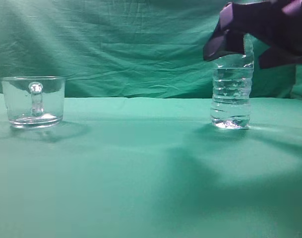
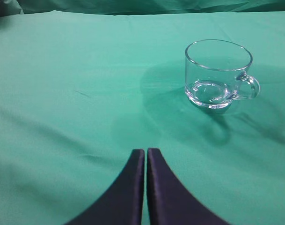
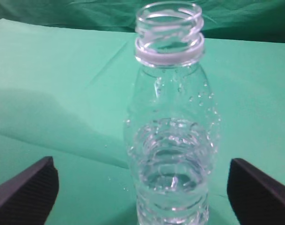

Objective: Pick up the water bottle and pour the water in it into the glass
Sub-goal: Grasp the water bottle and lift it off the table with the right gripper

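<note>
Green cloth covers the surface (image 1: pixel 151 173) and hangs as a backdrop behind it. At the left stands the glass (image 1: pixel 33 101), upright, its handle facing the exterior camera. The left hand (image 2: pixel 145 161), fingers pressed together, hovers near it. Well apart, at the right, the water bottle (image 1: pixel 232 89) stands upright and capless, partly filled with water (image 3: pixel 172 173). The right hand (image 3: pixel 142 187) is spread wide, one finger on each side of the bottle, not touching.

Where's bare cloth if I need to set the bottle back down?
The widest free patch is the green cloth between the glass on the left and the bottle on the right, plus the whole strip in front of both. It is crowded only around the bottle, where the open right gripper straddles it.
</note>
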